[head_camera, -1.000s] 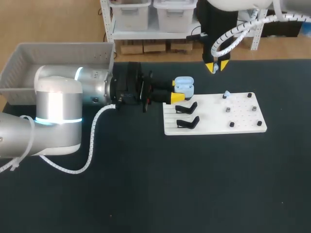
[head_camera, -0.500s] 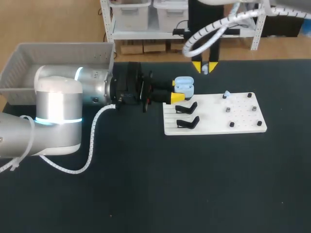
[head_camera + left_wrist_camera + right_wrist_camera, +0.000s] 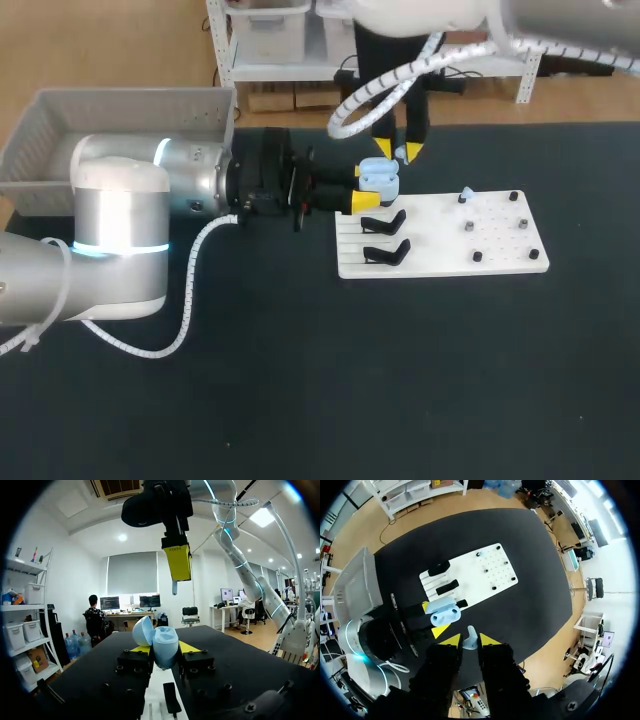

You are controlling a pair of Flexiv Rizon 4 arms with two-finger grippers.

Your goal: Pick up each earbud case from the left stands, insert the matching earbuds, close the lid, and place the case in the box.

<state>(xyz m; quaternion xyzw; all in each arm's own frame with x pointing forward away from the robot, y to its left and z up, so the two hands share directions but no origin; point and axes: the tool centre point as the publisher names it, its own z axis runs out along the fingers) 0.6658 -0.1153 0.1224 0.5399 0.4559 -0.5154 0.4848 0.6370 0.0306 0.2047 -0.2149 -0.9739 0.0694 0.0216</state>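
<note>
Left gripper (image 3: 164,649) clamped on the open earbud case (image 3: 159,641), lid tipped back, right at my fingertips. Right gripper (image 3: 466,641) pinches one earbud (image 3: 470,639); the case sits just below it.

Risk: the earbud is small, glossy and rounded. An off-centre descent could catch the socket rim and twist it loose.

Case: smooth pale-blue plastic, pebble-shaped.

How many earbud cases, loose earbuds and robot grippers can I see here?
earbud case: 1, in the left gripper
earbuds: 2, one earbud in the right gripper, one earbud on the white board
grippers: 2
Total: 5
</note>
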